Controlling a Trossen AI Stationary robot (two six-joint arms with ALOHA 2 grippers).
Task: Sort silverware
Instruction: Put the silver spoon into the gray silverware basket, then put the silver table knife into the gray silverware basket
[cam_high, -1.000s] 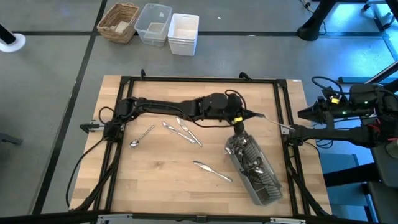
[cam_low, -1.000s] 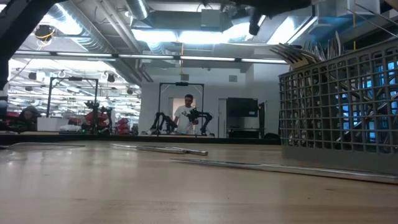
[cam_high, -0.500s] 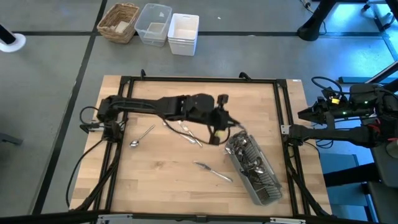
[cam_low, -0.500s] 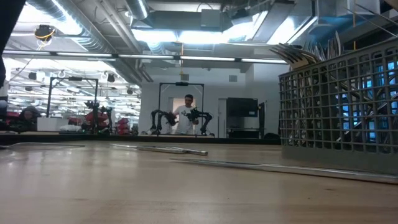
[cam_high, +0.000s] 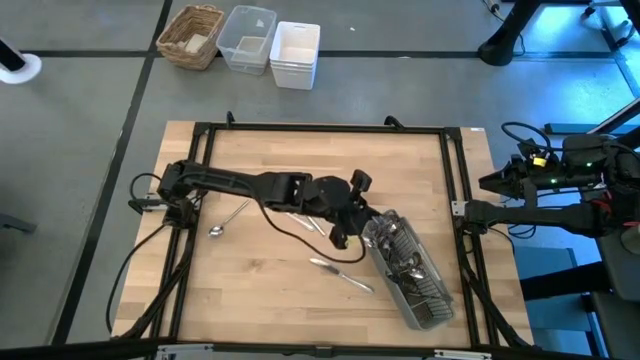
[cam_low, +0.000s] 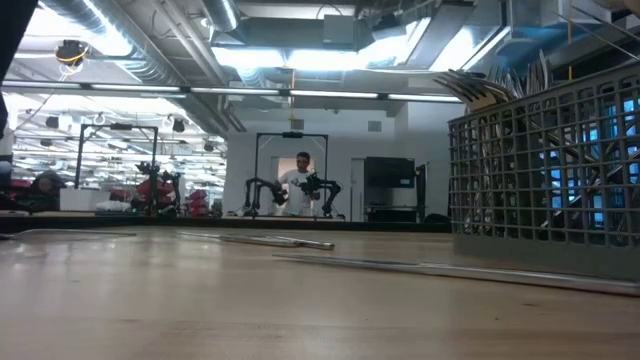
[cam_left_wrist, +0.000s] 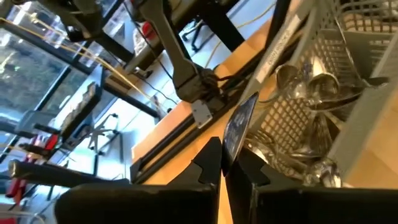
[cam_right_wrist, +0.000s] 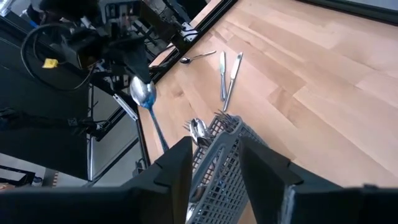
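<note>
A grey slatted caddy (cam_high: 412, 278) stands upright at the table's right, with spoons and forks (cam_left_wrist: 305, 93) packed in it. Loose silverware rests flat on the wood: a spoon (cam_high: 229, 219), a few pieces (cam_high: 300, 213) at the middle, and a knife (cam_high: 341, 273) nearer the front. My left gripper (cam_high: 343, 232) hovers just left of the caddy's far end, shut on a spoon (cam_right_wrist: 143, 93). My right gripper (cam_right_wrist: 214, 149) stays off the table's right edge, open, with nothing between its fingers. My left gripper pinches the spoon between its two fingertips (cam_left_wrist: 214, 163), at or beside the bowl (cam_left_wrist: 241, 121); the exact spot I cannot tell. The fingers slant down toward the table's right. The spoon is lifted clear of the table, and its handle (cam_right_wrist: 159, 132) points away from the fingers toward the caddy.
Black frame rails (cam_high: 320, 128) run round the table. A wicker basket (cam_high: 192, 35), a clear bin (cam_high: 247, 38) and a white bin (cam_high: 295, 52) stand on the floor beyond the far edge. The left arm's cable (cam_high: 290, 230) trails over the middle pieces. A person (cam_low: 300, 185) stands far behind.
My left gripper has drawn back from over the caddy's far end toward the table's left and near edge, and its wrist has rolled. It stays shut. The caddy and the loose pieces have not moved.
</note>
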